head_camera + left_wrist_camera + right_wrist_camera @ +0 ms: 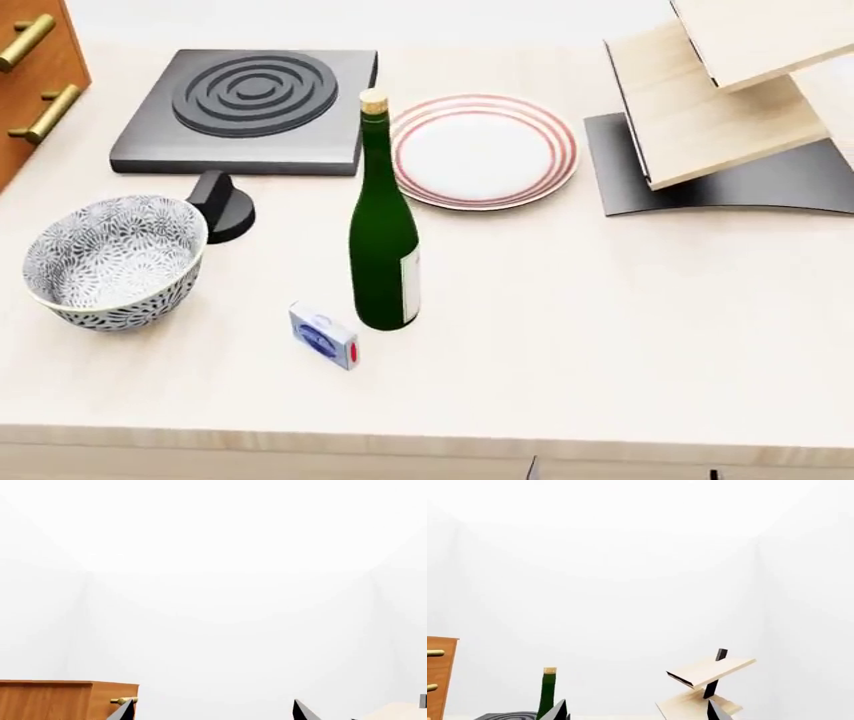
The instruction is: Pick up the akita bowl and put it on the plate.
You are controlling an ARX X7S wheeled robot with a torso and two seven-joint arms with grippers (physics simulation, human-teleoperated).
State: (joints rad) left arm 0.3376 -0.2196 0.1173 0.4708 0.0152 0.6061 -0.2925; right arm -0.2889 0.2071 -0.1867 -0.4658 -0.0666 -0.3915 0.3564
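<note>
My main worry is the wine bottle [384, 225], which stands between the akita bowl [115, 260] at the table's near left and the plate [485, 150] at the back centre: a low carry could topple it, or clip the burner [247, 110] knob. Both grippers, left [212, 711] and right [638, 711], seem spread and empty, though only fingertips show. Open tabletop lies near right; the bowl sits close to the front edge.

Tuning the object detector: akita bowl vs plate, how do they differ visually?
The akita bowl is deep with a dense grey-black floral pattern; the plate is flat, plain white with red rings at the rim. The bowl sits near the table's front left, the plate farther back behind the wine bottle. Both are round, upright and empty.
</note>
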